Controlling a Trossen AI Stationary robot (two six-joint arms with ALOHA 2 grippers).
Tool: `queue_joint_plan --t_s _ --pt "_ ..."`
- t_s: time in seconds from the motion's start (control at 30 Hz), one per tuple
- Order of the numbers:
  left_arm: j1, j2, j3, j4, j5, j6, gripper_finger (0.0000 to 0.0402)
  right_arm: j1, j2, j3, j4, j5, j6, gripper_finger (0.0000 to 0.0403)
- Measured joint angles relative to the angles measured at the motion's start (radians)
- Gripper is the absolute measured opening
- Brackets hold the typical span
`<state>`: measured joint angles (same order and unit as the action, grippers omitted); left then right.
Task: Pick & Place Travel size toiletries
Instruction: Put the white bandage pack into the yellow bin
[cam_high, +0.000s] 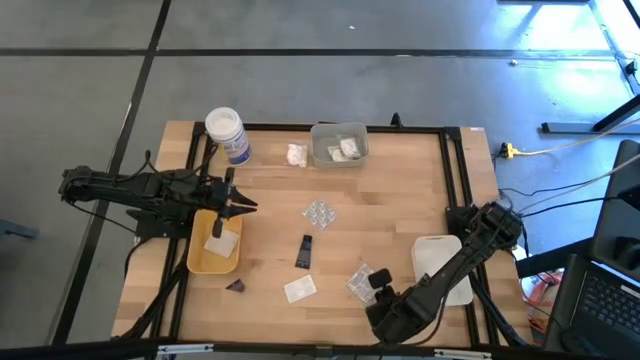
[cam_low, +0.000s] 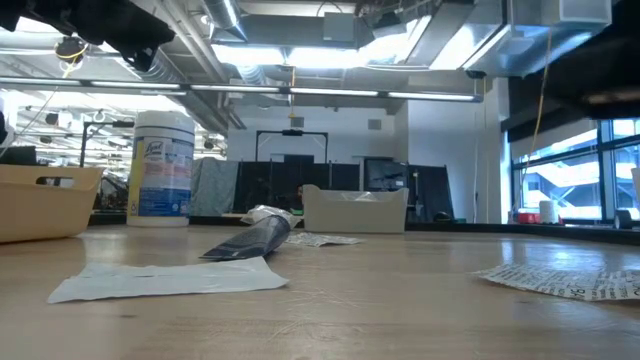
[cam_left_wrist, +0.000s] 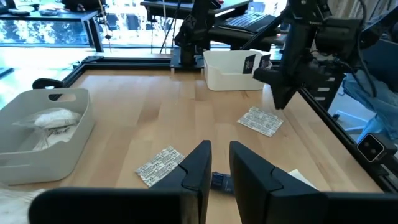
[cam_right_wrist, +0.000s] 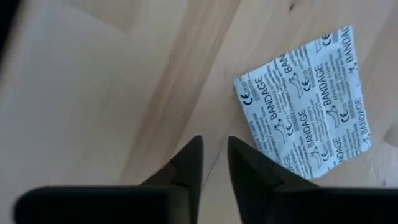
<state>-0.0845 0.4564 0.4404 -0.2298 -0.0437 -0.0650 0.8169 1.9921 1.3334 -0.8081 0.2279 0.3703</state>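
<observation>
1. Since our right gripper (cam_right_wrist: 213, 158) hangs low over the tabletop (cam_right_wrist: 81, 93) near the front edge, its fingers (cam_right_wrist: 186, 163) parted by a narrow gap and holding nothing, we read the next move from there.
2. Just beside its tips lies the bandage sachet (cam_right_wrist: 306, 99), flat, off to one side and not between the fingers.
3. Our left gripper (cam_high: 240, 207) waits over the yellow tray (cam_high: 200, 262), well apart; we cannot tell its grip.
4. We judge the right arm nearer by far.

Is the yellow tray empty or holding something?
Holding something. In the high view a flat white sachet lies inside the yellow tray, under the left gripper.
</observation>
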Motion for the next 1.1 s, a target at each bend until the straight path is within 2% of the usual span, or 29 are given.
queue_joint_plan --t_s 0.23,0.43,0.6,0.8,1.1 --pt "0.000 0.000 0.000 0.000 0.000 0.000 0.0053 -0.013 0.023 -0.002 -0.010 0.028 -0.015 0.0165" --pt "0.000 0.000 0.000 0.001 0.000 0.000 0.0056 -0.013 0.023 0.001 -0.016 0.086 -0.015 0.0199" --pt "0.000 0.000 0.000 0.001 0.000 0.000 0.0053 -0.023 0.023 -0.008 -0.014 0.128 -0.044 0.0198" --pt "0.000 0.000 0.000 0.001 0.009 0.000 0.0054 -0.049 0.017 -0.041 0.013 0.093 -0.046 0.0178" --pt "0.000 0.000 0.000 0.001 0.009 -0.001 0.0053 -0.077 0.018 -0.044 0.029 0.108 -0.101 0.0141"
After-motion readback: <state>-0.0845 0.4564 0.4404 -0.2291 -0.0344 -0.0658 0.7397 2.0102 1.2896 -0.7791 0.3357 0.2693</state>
